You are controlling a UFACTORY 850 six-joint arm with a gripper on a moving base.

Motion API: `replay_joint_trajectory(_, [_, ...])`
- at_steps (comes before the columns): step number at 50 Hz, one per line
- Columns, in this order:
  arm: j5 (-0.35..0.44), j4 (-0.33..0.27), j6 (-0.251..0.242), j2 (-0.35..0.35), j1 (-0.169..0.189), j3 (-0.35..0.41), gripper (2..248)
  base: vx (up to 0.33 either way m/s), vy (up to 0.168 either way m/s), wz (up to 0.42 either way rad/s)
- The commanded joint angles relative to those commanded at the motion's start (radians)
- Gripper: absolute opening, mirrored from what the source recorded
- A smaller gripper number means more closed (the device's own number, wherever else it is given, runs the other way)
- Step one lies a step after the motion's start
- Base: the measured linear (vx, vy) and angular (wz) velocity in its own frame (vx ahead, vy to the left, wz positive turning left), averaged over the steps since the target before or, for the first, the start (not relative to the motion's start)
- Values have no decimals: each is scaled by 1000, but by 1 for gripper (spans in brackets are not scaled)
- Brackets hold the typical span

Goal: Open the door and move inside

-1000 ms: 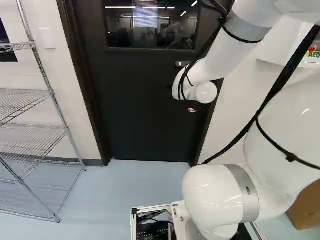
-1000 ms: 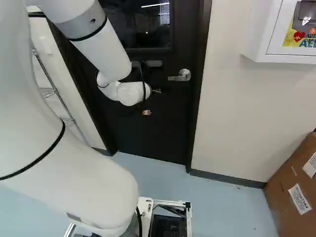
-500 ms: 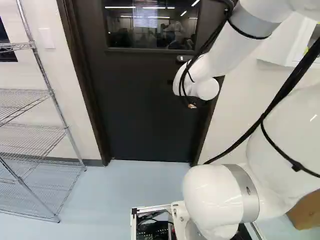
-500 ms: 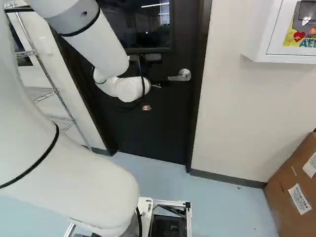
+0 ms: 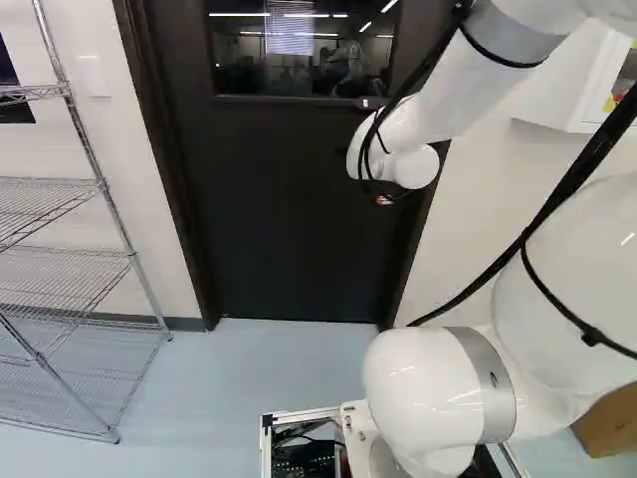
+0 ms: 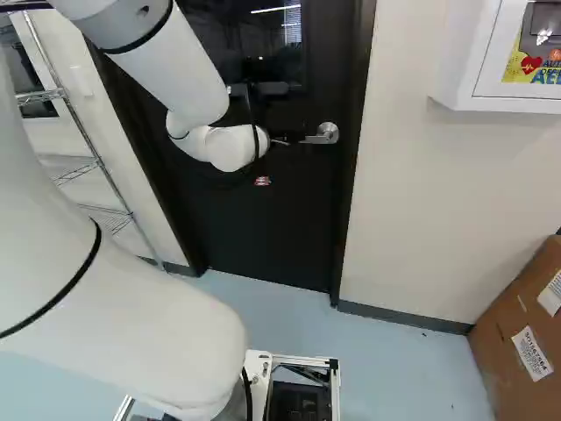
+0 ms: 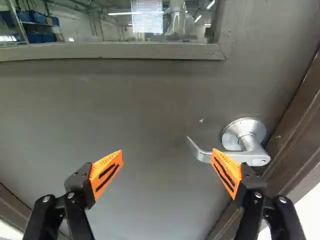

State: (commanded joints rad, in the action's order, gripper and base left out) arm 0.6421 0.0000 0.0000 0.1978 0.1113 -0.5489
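Left base view and right base view both look onto a tall black door (image 5: 279, 229), shut within its dark brown frame (image 6: 349, 175). The white jointed arm (image 6: 114, 298) reaches from the foot of both views toward the door's handle side, with a bundle of black cables (image 5: 552, 184) along it. At the left of the left base view stands a chrome wire shelving rack (image 5: 117, 214). A brown cardboard box (image 6: 519, 329) with white labels sits on the floor at the right of the right base view, and a white wall cabinet (image 6: 517, 96) hangs higher up. High in the door is a rectangular glass window (image 5: 299, 55) showing bright light strips.

The black two-fingered gripper (image 5: 386, 199) faces the door, its orange pads (image 7: 106, 172) spread well apart. The silver lever handle (image 7: 250, 145) lies ahead of it, partly behind one pad; whether they touch cannot be told.
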Motion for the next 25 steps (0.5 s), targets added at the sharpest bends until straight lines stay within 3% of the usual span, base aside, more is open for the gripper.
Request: replay_joint_trajectory(25, [0, 0, 0, -49, 33, -89, 247, 0, 0, 0])
